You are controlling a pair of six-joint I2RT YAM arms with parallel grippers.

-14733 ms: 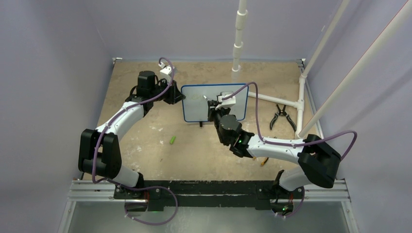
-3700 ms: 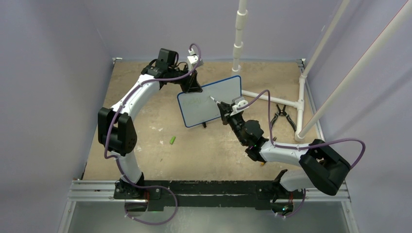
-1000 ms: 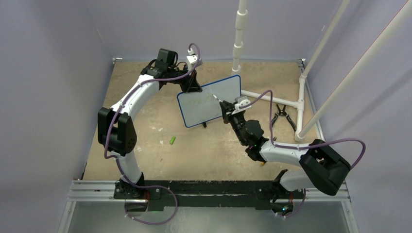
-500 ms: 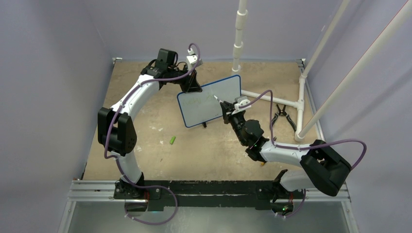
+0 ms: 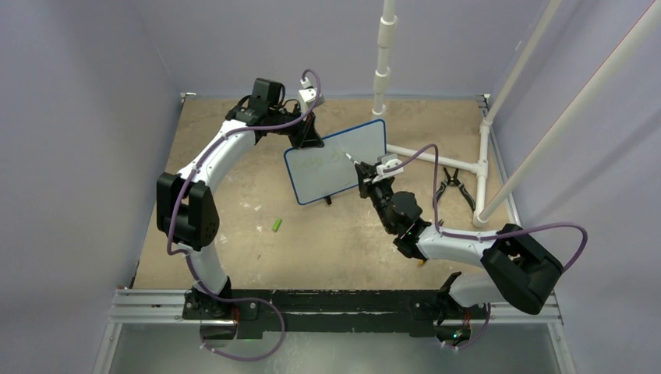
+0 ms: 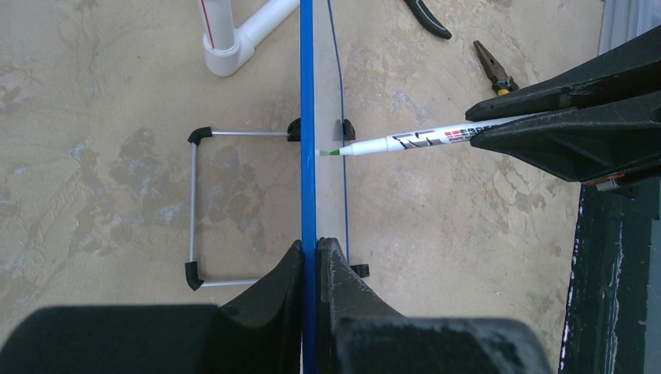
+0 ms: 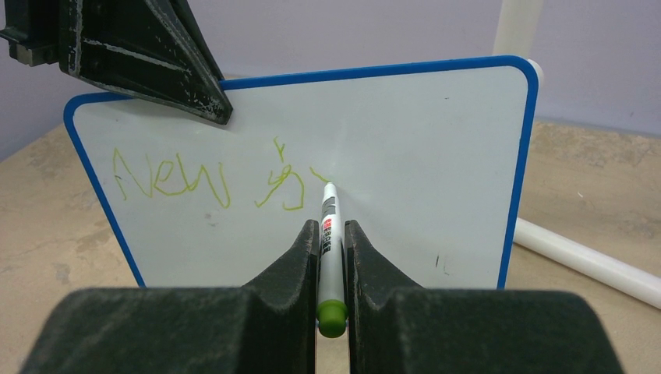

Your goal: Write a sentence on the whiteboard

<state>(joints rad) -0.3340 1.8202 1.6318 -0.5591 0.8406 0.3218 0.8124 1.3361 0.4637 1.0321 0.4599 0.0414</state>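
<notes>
Whiteboard [image 5: 331, 173] has turned askew since the first frame, your left arm now behind it | left tool [image 6: 312, 248] clamped on its top edge | right tool [image 7: 331, 227] gripping marker [image 7: 328, 234], tip on board face | sentence [image 7: 173, 184] so far: "New" plus squiggles | board mid-bench [image 5: 234, 195]

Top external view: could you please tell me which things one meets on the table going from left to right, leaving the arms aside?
small green object → whiteboard → pliers → upright white pipe at the table's right edge.
</notes>
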